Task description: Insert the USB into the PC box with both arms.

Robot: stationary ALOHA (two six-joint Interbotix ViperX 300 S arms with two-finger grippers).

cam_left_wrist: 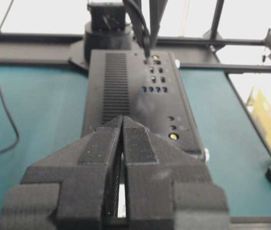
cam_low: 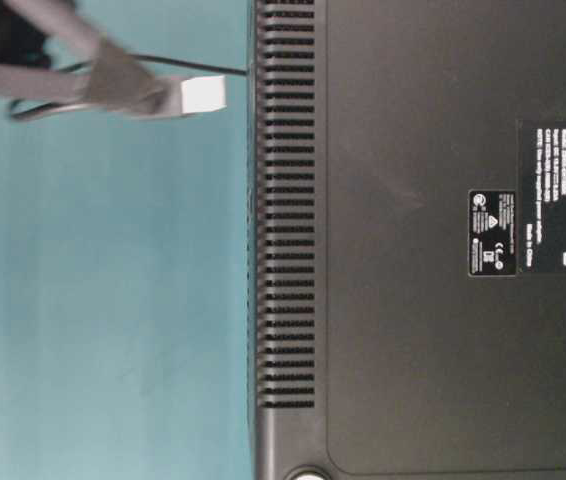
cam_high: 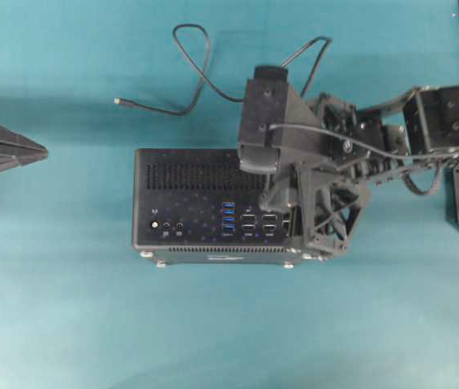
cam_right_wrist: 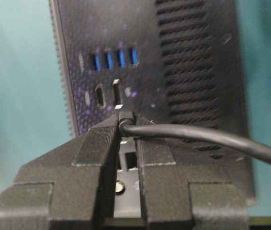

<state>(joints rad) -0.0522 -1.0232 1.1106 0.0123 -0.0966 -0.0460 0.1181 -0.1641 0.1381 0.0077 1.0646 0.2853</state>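
The PC box [cam_high: 213,203] lies on the teal counter [cam_high: 67,308] with its port face turned upward, so the sockets can be approached from above. The right tool [cam_right_wrist: 124,125] is pressed onto the USB [cam_right_wrist: 124,115], which is pinched between the fingertips with its metal tip pointing at the port face; the thin black cable [cam_right_wrist: 207,136] trails out sideways from the plug, and loops over the counter behind the box in the overhead view. In the right wrist view the plug is held just short of a narrow upright slot [cam_right_wrist: 117,92], below the row of four blue ports [cam_right_wrist: 114,58]; whether the tip already touches the face cannot be told. The grip near the plug's head is judged to keep it stiff for pushing in.

The left tool [cam_left_wrist: 122,125] is pressed together with nothing between its fingers, and is held well apart from the box's left end, likely waiting to brace the case against the push.
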